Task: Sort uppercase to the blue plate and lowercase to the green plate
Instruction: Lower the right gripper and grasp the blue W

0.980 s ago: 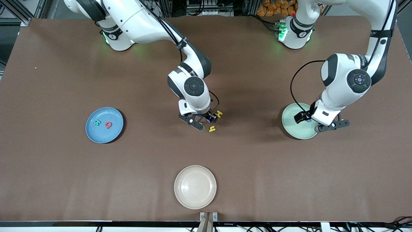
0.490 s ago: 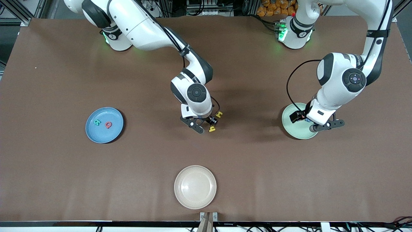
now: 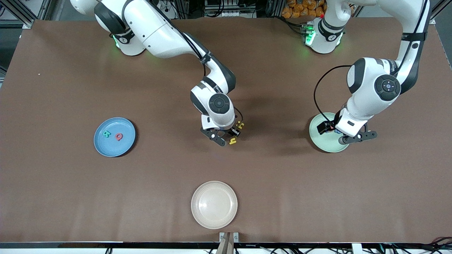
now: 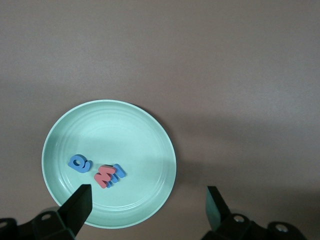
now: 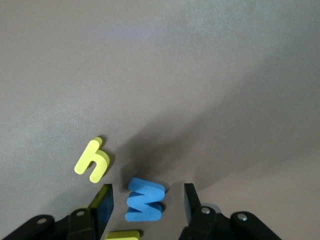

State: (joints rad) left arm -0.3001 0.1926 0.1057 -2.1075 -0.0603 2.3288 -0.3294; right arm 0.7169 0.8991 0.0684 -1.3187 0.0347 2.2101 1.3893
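Right arm bends down over the table middle, wrist vertical; right gripper [image 5: 146,202] is low over the blue W [image 5: 144,200], fingers half-spread, one each side of it, not clearly touching. Yellow h [image 5: 92,160] lies just beside the W; yellow H [image 3: 241,124] is partly hidden by the wrist.

Left arm is folded, elbow high; left gripper [image 4: 148,206] hangs over the green plate [image 4: 150,145], jaws wide, holding nothing. On that plate: red m [image 4: 105,176] touching a blue letter [image 4: 116,172], rounded blue letter [image 4: 78,163] beside them.

Blue plate [image 3: 102,144], toward the right arm's end, holds teal R [image 3: 106,133] and red Q [image 3: 119,137]. Cream plate [image 3: 214,204] is nearer the camera than the W.
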